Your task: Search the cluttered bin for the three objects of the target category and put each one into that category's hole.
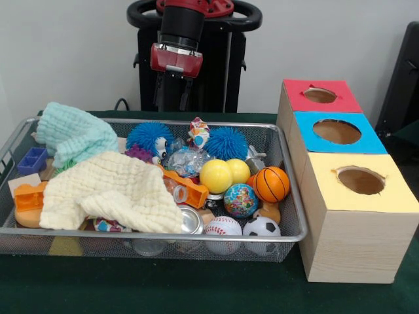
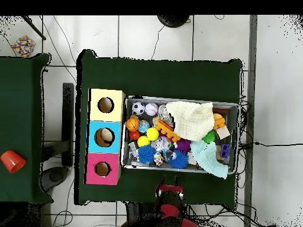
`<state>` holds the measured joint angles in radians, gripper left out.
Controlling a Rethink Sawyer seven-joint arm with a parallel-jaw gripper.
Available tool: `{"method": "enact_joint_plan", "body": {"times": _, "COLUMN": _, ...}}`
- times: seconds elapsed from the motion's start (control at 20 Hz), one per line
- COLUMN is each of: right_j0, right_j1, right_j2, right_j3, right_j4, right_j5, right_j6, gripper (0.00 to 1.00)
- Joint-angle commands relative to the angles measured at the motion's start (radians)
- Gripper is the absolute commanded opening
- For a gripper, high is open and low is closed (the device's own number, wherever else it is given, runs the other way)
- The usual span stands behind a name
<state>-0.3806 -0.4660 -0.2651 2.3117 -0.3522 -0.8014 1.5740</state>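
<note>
The silver wire-mesh bin (image 1: 157, 237) is full of clutter; it also shows in the overhead view (image 2: 238, 139). Its right part holds balls: two yellow balls (image 1: 217, 175), a small basketball (image 1: 272, 184), a globe ball (image 1: 240, 200), a baseball (image 1: 222, 226), a soccer ball (image 1: 261, 227) and two blue spiky balls (image 1: 149, 137). To the right stand three wooden boxes, each with a round hole: red top (image 1: 294, 98), blue top (image 1: 370, 140), yellow top (image 1: 327, 196). My gripper (image 1: 173, 104) hangs open and empty above the table behind the bin's far rim, and shows in the overhead view (image 2: 170, 188).
A cream cloth (image 1: 111, 193) and a mint-green cloth (image 1: 75, 134) cover the bin's left part. Orange plastic pieces (image 1: 29, 196), a purple block (image 1: 33, 160) and a metal can (image 1: 190, 220) lie among them. A red cup (image 2: 12, 161) stands on a side table.
</note>
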Motion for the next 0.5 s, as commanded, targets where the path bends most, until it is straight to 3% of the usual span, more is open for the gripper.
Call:
{"method": "enact_joint_plan", "body": {"times": 0.05, "right_j0": -0.003, "right_j1": 0.012, "right_j2": 0.089, "right_j3": -0.098, "right_j4": 0.038, "right_j5": 0.049, "right_j6": 0.212, "gripper": 1.0}}
{"method": "enact_joint_plan", "body": {"times": 0.5, "right_j0": -0.009, "right_j1": 0.022, "right_j2": 0.095, "right_j3": -0.113, "right_j4": 0.027, "right_j5": 0.051, "right_j6": 0.206, "gripper": 1.0}}
